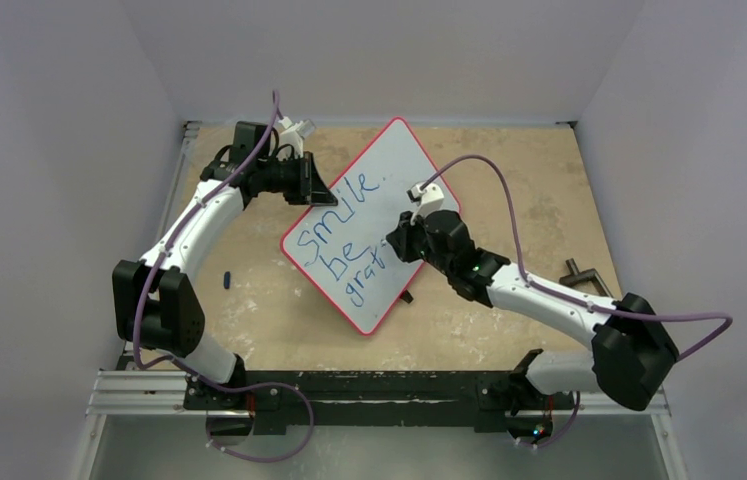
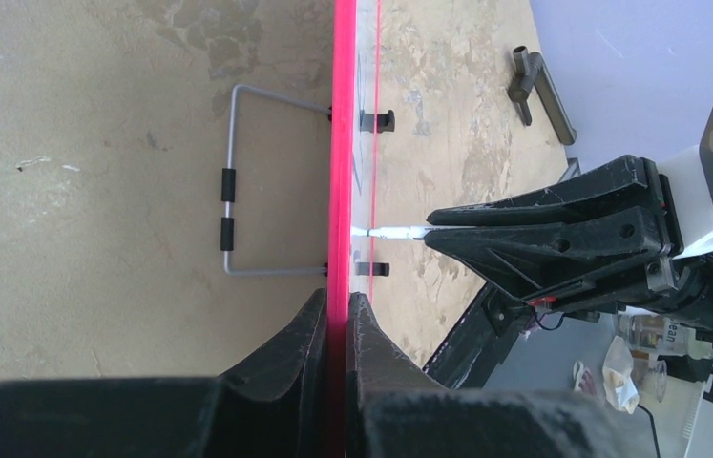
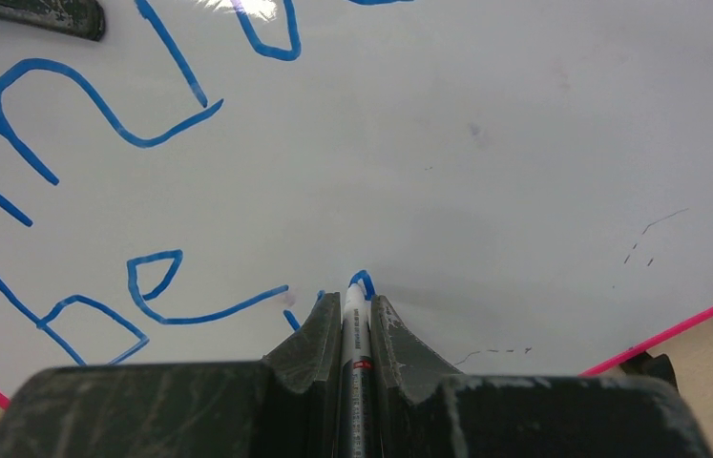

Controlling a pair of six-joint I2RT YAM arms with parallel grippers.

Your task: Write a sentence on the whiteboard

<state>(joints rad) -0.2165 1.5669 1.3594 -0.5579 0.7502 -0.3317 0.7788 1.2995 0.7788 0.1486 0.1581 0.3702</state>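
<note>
Red-rimmed whiteboard (image 1: 389, 180) sits slantwise mid-tabletop (image 1: 519, 160); left pincer (image 2: 336, 303) clamped on its rim; right pincer (image 3: 355, 307) pinching a marker (image 3: 355, 367), tip on the board; that arm hides the end of the blue sentence (image 1: 344, 225); small dark-blue object (image 1: 226, 278) lies left, grey metal tool (image 1: 581, 276) right.

White arm shells (image 1: 199, 215), black joints (image 1: 174, 310), looping purple cables (image 1: 476, 158) (one per arm)
</note>
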